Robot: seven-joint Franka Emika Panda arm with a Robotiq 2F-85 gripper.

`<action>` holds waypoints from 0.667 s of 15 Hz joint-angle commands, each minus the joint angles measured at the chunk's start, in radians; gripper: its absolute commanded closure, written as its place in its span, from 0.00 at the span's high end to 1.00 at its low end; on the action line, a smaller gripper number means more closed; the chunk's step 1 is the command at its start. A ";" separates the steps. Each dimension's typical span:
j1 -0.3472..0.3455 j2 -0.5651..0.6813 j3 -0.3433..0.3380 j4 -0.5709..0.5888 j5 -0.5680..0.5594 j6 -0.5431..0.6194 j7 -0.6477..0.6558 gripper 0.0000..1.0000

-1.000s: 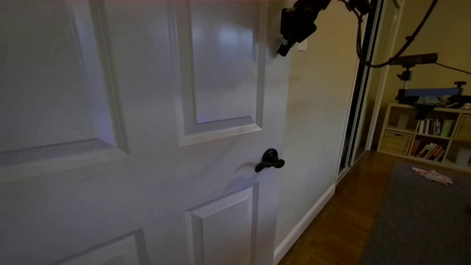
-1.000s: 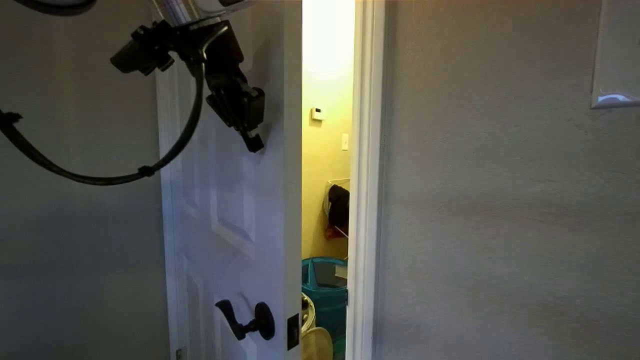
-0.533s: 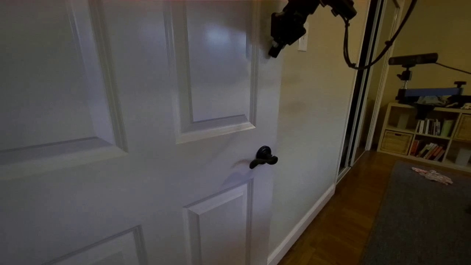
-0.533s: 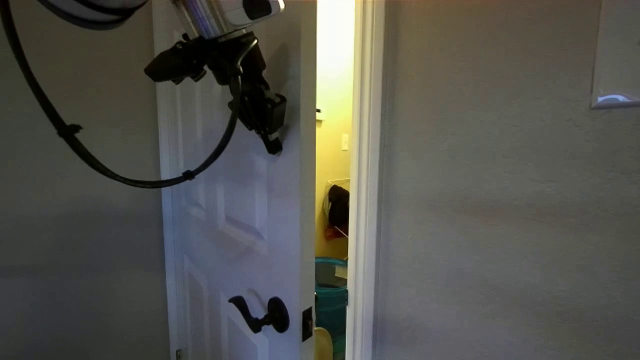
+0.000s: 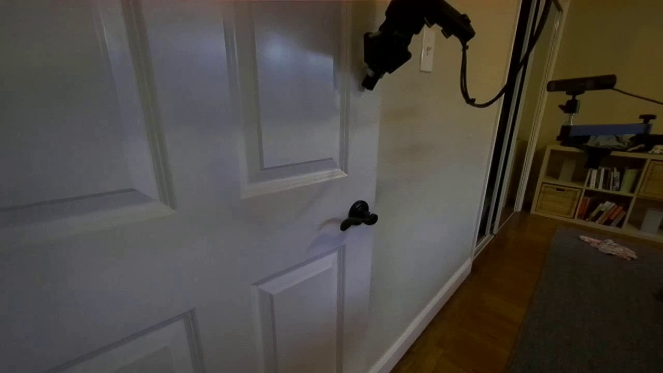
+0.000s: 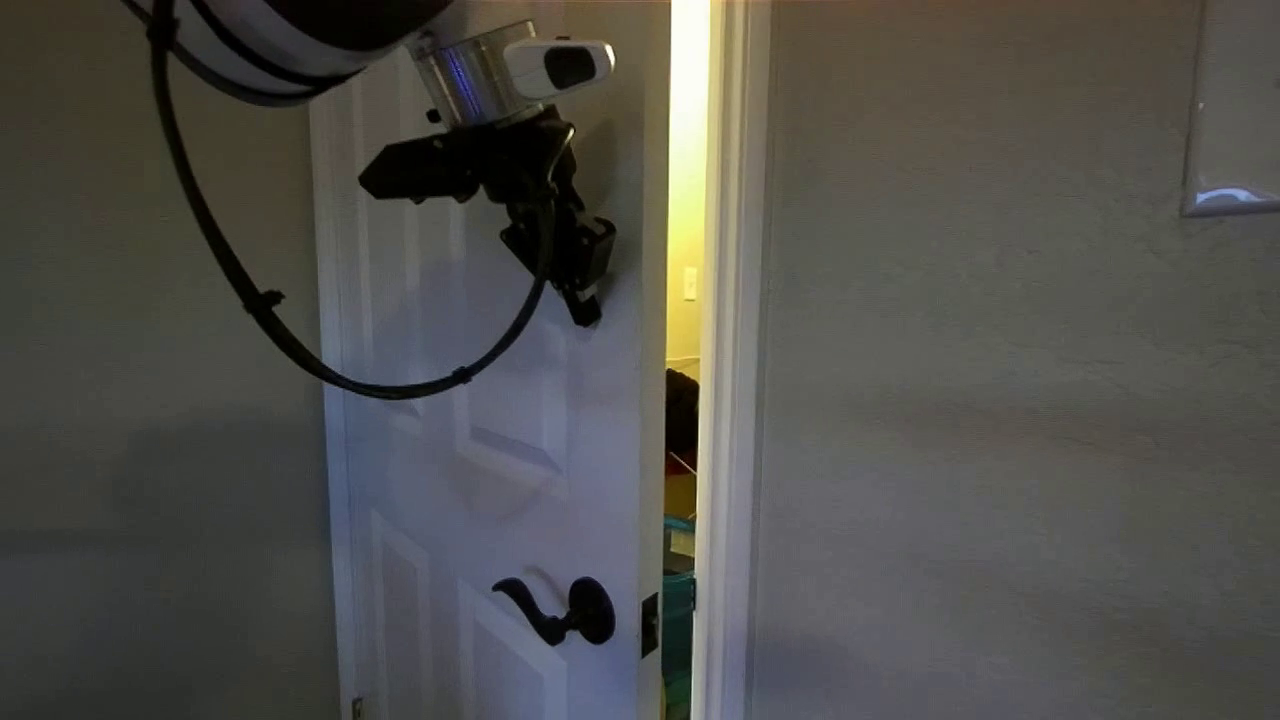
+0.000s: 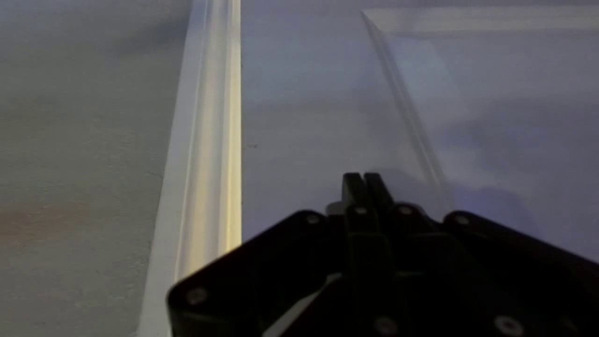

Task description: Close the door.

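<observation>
Fingers [image 7: 353, 194], slim & blk, pressed tog., tips nr glossy wht rect.-panelled door [image 6: 510, 430], ajar; can't tell if touching.

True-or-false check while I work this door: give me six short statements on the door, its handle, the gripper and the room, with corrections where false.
1. In an exterior view, the door stands ajar, its free edge apart from the door frame. True.
2. In both exterior views, the gripper is higher than the handle. True.
3. The gripper is wide open. False: in the wrist view, its fingers are closed together.
4. The gripper is grasping the handle. False: the two are apart.
5. In an exterior view, a crumpled cloth lies on the rug. True.
6. The handle is bright silver. False: it is black.
</observation>
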 commanded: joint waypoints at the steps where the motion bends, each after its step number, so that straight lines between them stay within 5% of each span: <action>1: 0.001 0.059 -0.009 0.077 0.010 -0.004 -0.030 0.06; 10: -0.009 0.198 -0.002 0.250 0.016 -0.010 -0.058 0.06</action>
